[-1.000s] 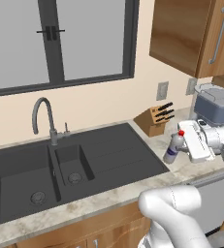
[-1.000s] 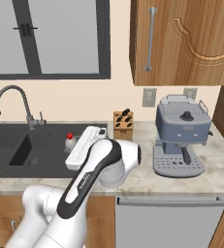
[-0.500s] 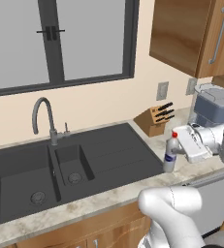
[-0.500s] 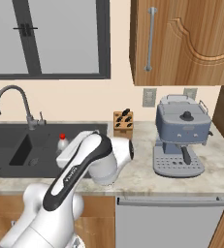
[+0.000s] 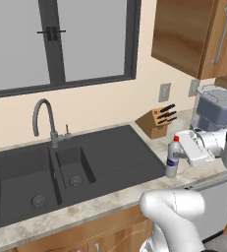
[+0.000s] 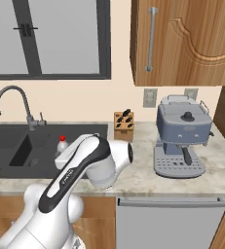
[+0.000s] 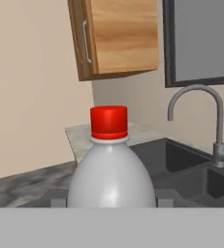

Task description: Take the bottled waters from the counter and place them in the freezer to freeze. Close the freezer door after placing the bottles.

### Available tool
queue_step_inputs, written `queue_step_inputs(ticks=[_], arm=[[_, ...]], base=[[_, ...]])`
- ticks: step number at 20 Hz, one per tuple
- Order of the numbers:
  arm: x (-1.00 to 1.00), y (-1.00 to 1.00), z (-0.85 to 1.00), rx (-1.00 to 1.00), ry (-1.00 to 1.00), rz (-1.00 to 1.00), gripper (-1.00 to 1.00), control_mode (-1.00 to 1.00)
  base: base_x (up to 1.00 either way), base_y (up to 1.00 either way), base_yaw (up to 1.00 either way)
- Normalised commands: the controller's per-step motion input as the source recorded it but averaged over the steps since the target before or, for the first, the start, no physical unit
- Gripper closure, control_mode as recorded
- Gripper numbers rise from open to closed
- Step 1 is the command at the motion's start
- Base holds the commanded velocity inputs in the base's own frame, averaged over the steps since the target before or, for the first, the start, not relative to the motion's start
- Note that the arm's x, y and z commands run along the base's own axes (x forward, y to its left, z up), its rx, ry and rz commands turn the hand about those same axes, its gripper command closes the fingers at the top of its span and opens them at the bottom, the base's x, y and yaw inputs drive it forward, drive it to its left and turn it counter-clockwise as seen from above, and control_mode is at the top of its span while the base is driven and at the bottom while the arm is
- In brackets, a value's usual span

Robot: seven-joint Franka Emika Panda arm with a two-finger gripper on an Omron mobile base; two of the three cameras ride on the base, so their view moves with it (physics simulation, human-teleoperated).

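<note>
— Where was the red-capped bottle (image 5: 173, 156)?

— Right of centre in the left base view, upright by the dark sink's (image 5: 61, 170) right edge on the beige counter (image 5: 110, 199), with the knife block (image 5: 156, 122) behind it. In the hand view it stood at bottom centre, close to the camera.

— And the pincer (image 5: 184, 153)?

— Clenched on that bottle's body, reaching in from the frame's right side.

Domestic kitchen, rendered. A beige marbled counter (image 5: 110, 202) is running over brown wooden cabinets, carrying a dark double sink (image 5: 61, 167) with a curved grey tap (image 5: 43, 118) at centre left. A knife block (image 6: 123, 125) and grey coffee machine (image 6: 182, 136) are standing at centre right; wooden wall cupboards (image 6: 187, 41) are hanging at upper right, beside a dark-framed window (image 5: 61, 42).
</note>
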Motion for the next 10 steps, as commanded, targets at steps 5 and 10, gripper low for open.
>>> queue_step_inputs(ticks=[5,10], arm=[[-0.03,0.0,0.0,0.0,0.0,0.0,1.0,1.0],[0.0,0.0,0.0,0.0,0.0,0.0,1.0,1.0]], base=[[-0.3,0.01,-0.02],[-1.0,-0.01,-0.39]])
